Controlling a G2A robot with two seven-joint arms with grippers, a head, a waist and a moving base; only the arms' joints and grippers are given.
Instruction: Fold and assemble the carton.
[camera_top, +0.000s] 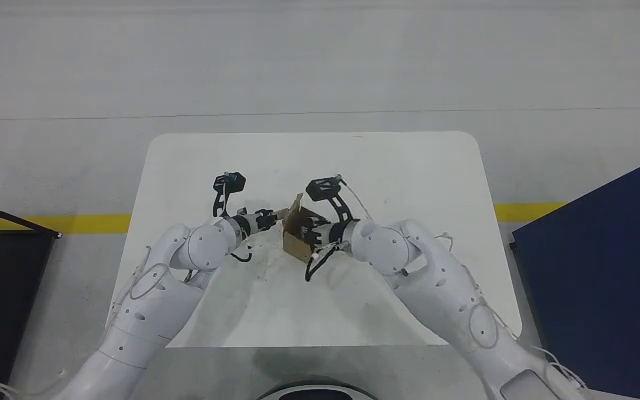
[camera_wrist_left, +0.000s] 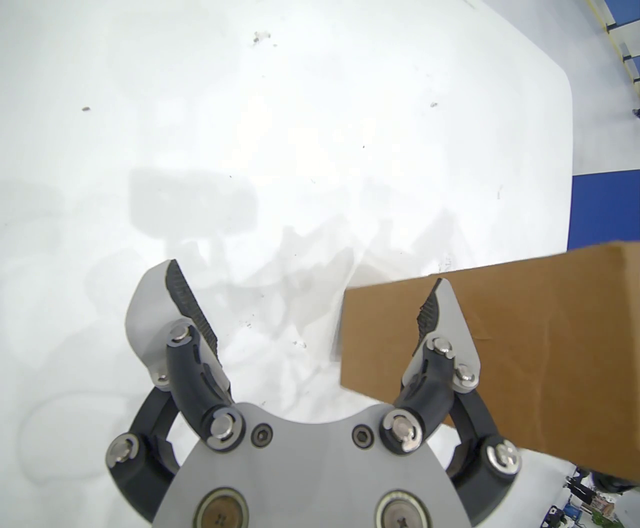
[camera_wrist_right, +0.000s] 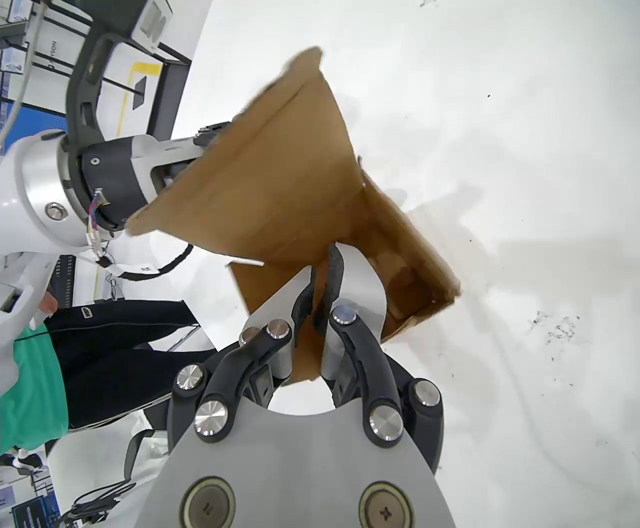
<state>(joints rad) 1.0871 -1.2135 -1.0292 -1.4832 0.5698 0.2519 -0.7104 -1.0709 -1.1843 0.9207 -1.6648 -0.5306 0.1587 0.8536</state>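
A small brown carton (camera_top: 296, 236) stands partly unfolded near the middle of the white table (camera_top: 400, 170). My right gripper (camera_wrist_right: 322, 280) is shut on a wall of the carton (camera_wrist_right: 270, 200), whose open flaps rise toward the other arm. My left gripper (camera_wrist_left: 305, 300) is open just beside the carton (camera_wrist_left: 540, 350); one finger (camera_wrist_left: 440, 310) lies against the flat brown panel, the other finger (camera_wrist_left: 185, 300) hangs over bare table. From above, the left gripper (camera_top: 268, 219) sits at the carton's left side and the right gripper (camera_top: 318, 238) at its right side.
The table's rounded far corner (camera_wrist_left: 560, 75) and edge lie beyond the carton, with grey flooring (camera_wrist_left: 605, 205) past it. A dark blue panel (camera_top: 590, 280) stands right of the table. A person (camera_wrist_right: 30, 390) stands off the table's side.
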